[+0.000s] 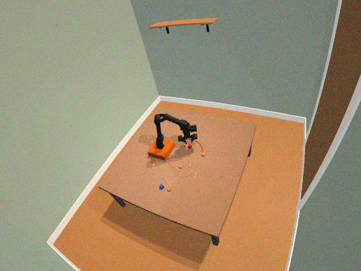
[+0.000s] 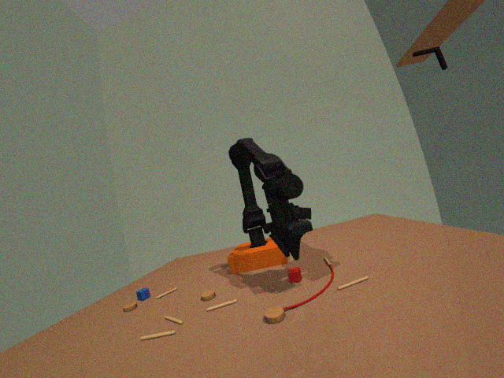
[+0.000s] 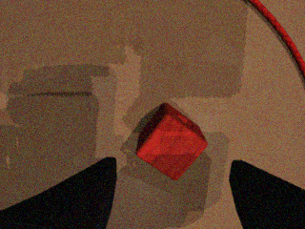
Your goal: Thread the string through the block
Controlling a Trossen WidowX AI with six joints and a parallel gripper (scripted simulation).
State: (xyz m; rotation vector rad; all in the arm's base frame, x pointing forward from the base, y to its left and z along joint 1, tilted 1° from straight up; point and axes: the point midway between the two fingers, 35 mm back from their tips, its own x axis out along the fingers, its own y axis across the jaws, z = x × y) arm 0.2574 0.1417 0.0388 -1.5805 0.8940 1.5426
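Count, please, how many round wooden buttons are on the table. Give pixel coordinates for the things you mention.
3: one (image 1: 203, 154) (image 2: 274, 315) at the red string's end, one (image 1: 180, 166) (image 2: 208, 296) between the red and blue blocks, one (image 1: 168, 189) (image 2: 130, 307) beside the blue block.

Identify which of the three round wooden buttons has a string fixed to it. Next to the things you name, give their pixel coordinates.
The button (image 1: 203, 154) (image 2: 274, 315) nearest the red block (image 1: 189, 146) (image 2: 294, 275) (image 3: 172, 145); red string (image 1: 199, 143) (image 2: 315, 296) (image 3: 281, 32) runs from it, unlike the other two.
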